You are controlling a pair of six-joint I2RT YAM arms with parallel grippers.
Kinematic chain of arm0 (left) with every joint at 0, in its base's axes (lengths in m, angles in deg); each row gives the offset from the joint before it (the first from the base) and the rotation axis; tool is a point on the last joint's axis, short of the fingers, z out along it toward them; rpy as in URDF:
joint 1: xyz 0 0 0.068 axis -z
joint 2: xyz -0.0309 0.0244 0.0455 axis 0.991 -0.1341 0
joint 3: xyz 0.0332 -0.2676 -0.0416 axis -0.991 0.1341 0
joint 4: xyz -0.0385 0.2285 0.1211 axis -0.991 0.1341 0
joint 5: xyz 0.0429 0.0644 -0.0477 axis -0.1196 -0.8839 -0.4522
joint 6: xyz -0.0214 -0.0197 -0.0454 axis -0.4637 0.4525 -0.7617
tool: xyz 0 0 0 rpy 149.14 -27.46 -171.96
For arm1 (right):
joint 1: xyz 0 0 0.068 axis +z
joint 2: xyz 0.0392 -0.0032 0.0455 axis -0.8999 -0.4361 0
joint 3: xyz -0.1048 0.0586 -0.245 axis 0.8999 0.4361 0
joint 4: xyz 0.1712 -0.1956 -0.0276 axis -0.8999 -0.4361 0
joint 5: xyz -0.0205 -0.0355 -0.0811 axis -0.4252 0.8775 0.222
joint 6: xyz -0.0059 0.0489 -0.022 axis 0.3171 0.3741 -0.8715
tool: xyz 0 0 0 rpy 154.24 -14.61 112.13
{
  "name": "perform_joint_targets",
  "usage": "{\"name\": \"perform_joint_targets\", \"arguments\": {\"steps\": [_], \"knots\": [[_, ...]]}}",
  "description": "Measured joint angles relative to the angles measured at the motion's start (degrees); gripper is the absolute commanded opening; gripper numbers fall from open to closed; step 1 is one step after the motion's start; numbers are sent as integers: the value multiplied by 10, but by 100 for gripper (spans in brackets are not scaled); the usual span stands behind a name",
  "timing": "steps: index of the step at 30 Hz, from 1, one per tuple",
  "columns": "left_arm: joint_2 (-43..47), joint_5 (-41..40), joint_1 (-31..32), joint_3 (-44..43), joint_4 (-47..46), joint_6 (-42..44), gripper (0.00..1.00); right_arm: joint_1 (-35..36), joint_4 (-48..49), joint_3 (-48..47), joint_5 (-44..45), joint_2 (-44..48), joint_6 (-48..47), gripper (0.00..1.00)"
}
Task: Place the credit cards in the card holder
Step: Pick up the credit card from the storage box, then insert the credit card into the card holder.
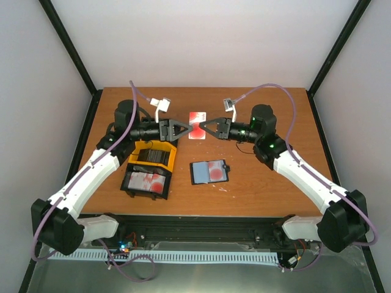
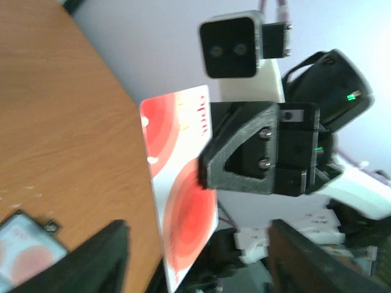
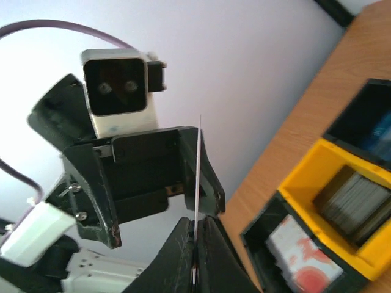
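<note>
Partly cropped card holder (image 2: 50,232), card (image 2: 177,183) half covered

Robotics lab test cell: plain white panels (image 1: 201,43) and black frame posts (image 1: 70,49) box in a wooden table (image 1: 256,195), with a left arm (image 1: 91,174) and right arm (image 1: 308,180) bolted along its 6 o'clock edge.

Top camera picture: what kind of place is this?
Probably a robot lab booth: a wooden table boxed in by plain white panels, with a left arm and a right arm bolted at its near edge.
</note>
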Motion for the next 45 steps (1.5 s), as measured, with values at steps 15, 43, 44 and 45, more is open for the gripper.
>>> {"name": "perform_joint_targets", "arguments": {"steps": [15,43,44,45], "knots": [[-160,-307,111,30,214,83,70,-53,-333,84,86,-67,-231,3],[-318,-340,122,36,236,84,32,-70,-201,134,80,-226,-256,3],[-319,-339,122,36,236,84,30,-70,-194,138,77,-228,-254,3],[-320,-338,122,35,236,84,27,-70,-185,143,72,-228,-252,3]]}}
